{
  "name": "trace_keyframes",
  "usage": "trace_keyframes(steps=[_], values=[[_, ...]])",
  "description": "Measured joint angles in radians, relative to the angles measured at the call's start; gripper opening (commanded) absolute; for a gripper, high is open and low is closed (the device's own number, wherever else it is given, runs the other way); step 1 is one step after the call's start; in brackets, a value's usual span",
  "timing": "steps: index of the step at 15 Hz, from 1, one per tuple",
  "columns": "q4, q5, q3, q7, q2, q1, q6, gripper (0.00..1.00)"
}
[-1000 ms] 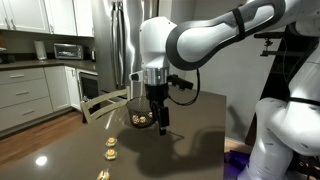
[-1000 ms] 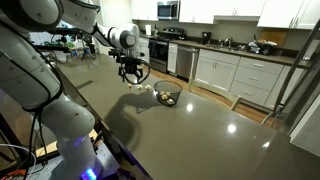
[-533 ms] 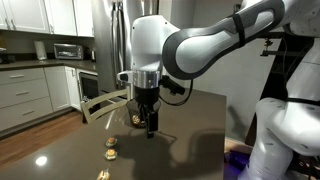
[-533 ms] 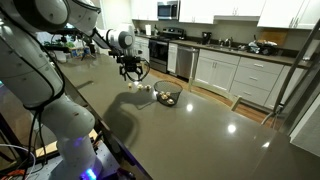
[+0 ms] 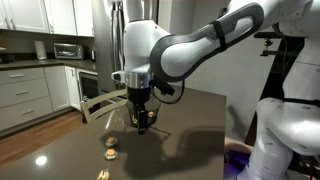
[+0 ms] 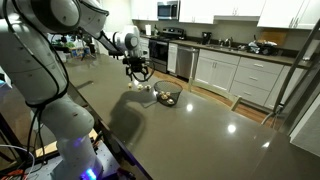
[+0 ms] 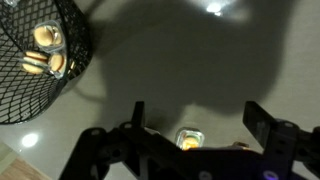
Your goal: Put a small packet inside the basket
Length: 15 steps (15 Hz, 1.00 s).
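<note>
A black wire basket (image 7: 75, 55) sits at the upper left of the wrist view with a few small yellow packets (image 7: 45, 38) inside. It also shows in an exterior view (image 6: 168, 97). My gripper (image 7: 197, 118) is open and empty, hovering over the dark table with one small clear-and-yellow packet (image 7: 188, 138) on the table between its fingers, partly hidden by the gripper body. In both exterior views the gripper (image 5: 140, 122) (image 6: 140, 73) hangs well above the table beside the basket. More loose packets (image 5: 111, 143) (image 6: 145, 88) lie on the table.
The dark glossy table (image 5: 190, 140) has an edge on the near side (image 6: 130, 150). Kitchen cabinets (image 6: 240, 75), a stove (image 6: 160, 50) and a refrigerator (image 5: 118, 40) stand behind. Another packet (image 5: 102, 175) lies near the table's front.
The arm has swung left in an exterior view, moving the open gripper beside the basket toward the loose packets.
</note>
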Motion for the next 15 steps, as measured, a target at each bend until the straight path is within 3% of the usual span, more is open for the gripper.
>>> trace_keyframes(steps=[7,15], values=[[0.122,-0.01,-0.014,0.005,0.153,-0.031,-0.001,1.0],[0.236,-0.01,-0.01,0.005,0.243,-0.032,-0.001,1.0]])
